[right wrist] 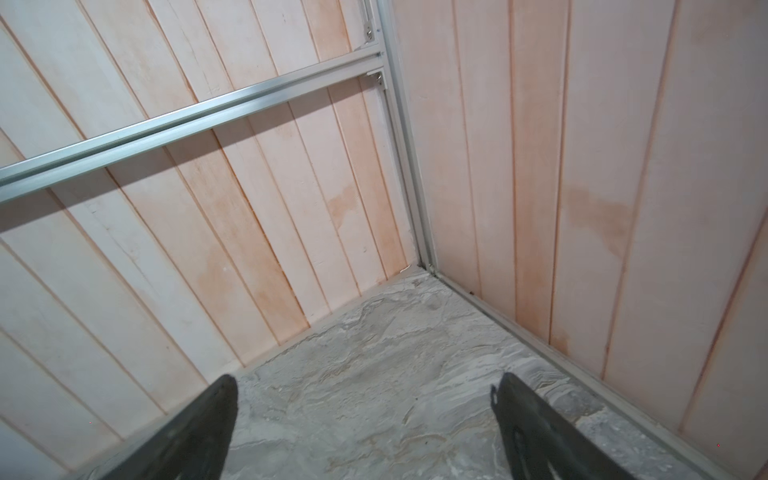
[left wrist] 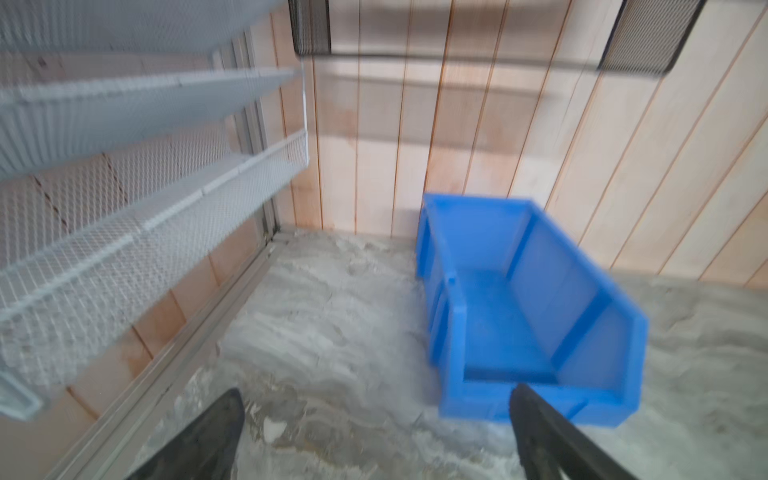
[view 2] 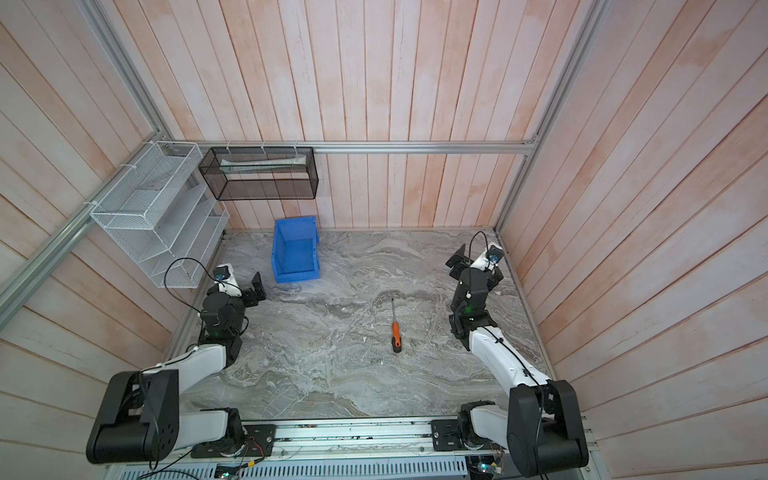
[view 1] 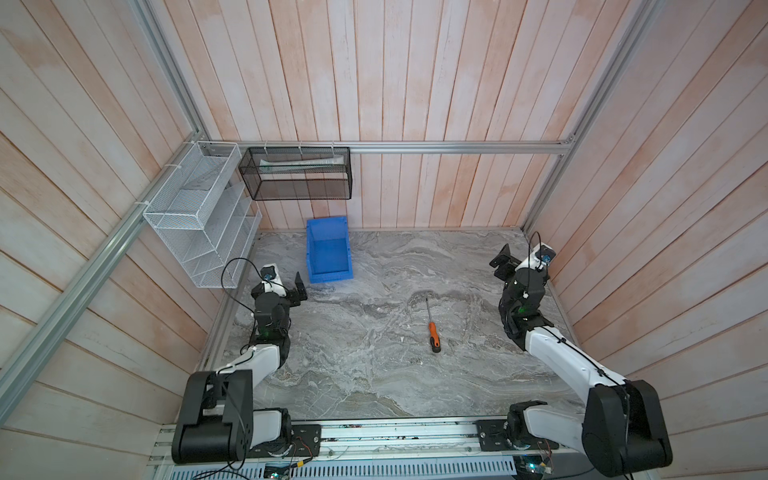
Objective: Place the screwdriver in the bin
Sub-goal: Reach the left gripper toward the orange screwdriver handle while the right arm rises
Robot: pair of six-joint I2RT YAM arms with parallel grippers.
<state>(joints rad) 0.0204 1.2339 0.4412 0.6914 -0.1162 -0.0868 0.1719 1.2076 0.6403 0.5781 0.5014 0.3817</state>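
The screwdriver (view 1: 432,328) (view 2: 395,330) has an orange handle and a thin silver shaft. It lies flat on the marble tabletop, right of centre, with its tip toward the back wall. The blue bin (view 1: 330,276) (view 2: 297,277) (left wrist: 478,399) stands at the back left against the wall, and nothing shows inside it. My left gripper (view 1: 299,289) (view 2: 257,289) (left wrist: 376,390) is open and empty, just in front of and left of the bin's low lip. My right gripper (view 1: 500,259) (view 2: 457,257) (right wrist: 365,377) is open and empty near the back right corner, well away from the screwdriver.
A white wire rack (view 1: 199,224) (left wrist: 145,232) hangs on the left wall beside my left arm. A black mesh basket (view 1: 297,174) holding a white tube hangs on the back wall above the bin. Wooden walls close in three sides of the tabletop.
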